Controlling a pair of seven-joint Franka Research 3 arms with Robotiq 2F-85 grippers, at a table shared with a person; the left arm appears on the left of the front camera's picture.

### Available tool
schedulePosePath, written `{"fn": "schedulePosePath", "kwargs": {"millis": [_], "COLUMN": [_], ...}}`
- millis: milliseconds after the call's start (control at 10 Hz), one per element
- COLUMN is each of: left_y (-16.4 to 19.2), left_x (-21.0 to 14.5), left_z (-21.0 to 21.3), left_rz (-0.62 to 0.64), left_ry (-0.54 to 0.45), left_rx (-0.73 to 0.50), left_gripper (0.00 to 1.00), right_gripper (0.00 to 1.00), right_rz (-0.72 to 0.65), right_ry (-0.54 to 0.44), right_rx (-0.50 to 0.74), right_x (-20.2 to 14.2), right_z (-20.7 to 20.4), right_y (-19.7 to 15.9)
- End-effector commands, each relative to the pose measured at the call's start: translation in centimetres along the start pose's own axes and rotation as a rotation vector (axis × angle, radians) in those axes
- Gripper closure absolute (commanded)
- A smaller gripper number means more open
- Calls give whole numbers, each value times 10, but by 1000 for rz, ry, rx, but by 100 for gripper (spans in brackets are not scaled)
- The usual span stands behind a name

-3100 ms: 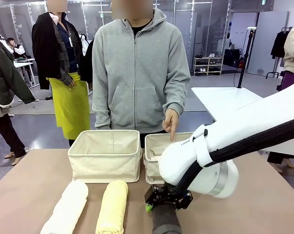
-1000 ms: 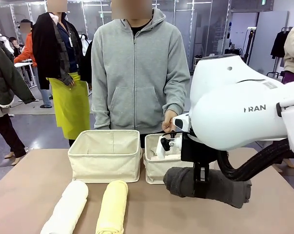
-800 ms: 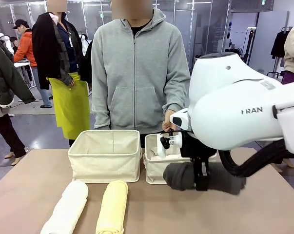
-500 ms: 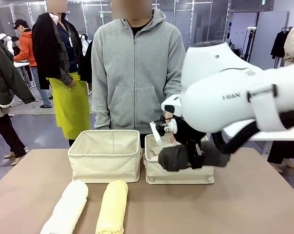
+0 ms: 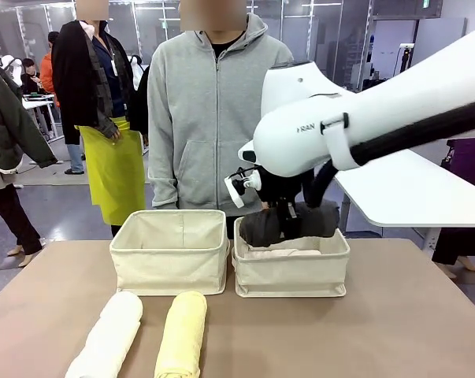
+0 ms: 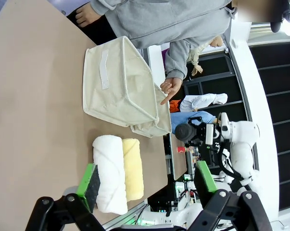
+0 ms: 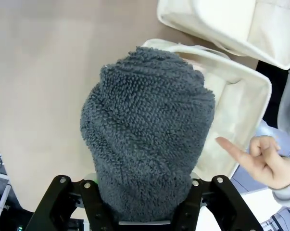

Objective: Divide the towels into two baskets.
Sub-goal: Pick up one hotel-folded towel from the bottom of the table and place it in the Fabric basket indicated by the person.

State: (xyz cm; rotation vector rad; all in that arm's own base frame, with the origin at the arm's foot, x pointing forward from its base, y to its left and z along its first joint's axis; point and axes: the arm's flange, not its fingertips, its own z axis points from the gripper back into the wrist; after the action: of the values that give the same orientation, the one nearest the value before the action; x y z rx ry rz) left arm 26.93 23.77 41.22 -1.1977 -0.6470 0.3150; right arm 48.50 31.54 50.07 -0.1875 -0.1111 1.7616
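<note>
Two rolls are down on the tan table: a white terry-cloth towel roll and a pale yellow terry-cloth one. They lie side by side in front of the left-hand cream canvas basket.

The action is on the other side. The right gripper is clamped around the middle of the dark grey terry-cloth towel roll. It's holding the roll just above the rim of the right-hand cream canvas basket, roughly in line with the bin's long side. Something pale already lies in that basket, but it's too hidden to say what. The person's hand points a finger at the basket's far wall, pretty near the drop zone.

So I'd call this the drop-off step. My two cents on doing it well:
- Keep the roll lined up with the bin.
- Lower it until both ends are inside the soft walls, and only then let go. Otherwise an end could catch the rim and fold the wall in.
- Mind that finger too.

The left gripper is up in the air over the table, fingers spread wide, holding nothing.
</note>
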Motion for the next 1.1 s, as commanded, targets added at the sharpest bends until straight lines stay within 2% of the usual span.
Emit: {"fn": "schedulePosePath", "kwargs": {"millis": [0, 300, 400, 700, 900, 1000], "left_y": [0, 0, 0, 0, 0, 0], "left_x": [0, 0, 0, 0, 0, 0], "left_z": [3, 3, 3, 3, 3, 3], "left_rz": [-12, -12, -12, -12, -12, -12], "left_ry": [-7, -7, -7, -7, -7, -7], "left_rx": [-22, -22, -22, -22, -22, -22], "left_gripper": [0, 0, 0, 0, 0, 0], "right_gripper": [67, 67, 67, 67, 67, 56], "right_rz": [-34, -37, -41, -60, -59, -60], "right_ry": [6, -7, 25, -20, -20, -26], "right_rx": [7, 61, 77, 167, 178, 173], "right_x": [1, -20, -28, -44, -44, -44], "right_z": [-12, -61, -76, -94, -98, -97], "right_y": [-41, -90, -99, -116, -116, -113]}}
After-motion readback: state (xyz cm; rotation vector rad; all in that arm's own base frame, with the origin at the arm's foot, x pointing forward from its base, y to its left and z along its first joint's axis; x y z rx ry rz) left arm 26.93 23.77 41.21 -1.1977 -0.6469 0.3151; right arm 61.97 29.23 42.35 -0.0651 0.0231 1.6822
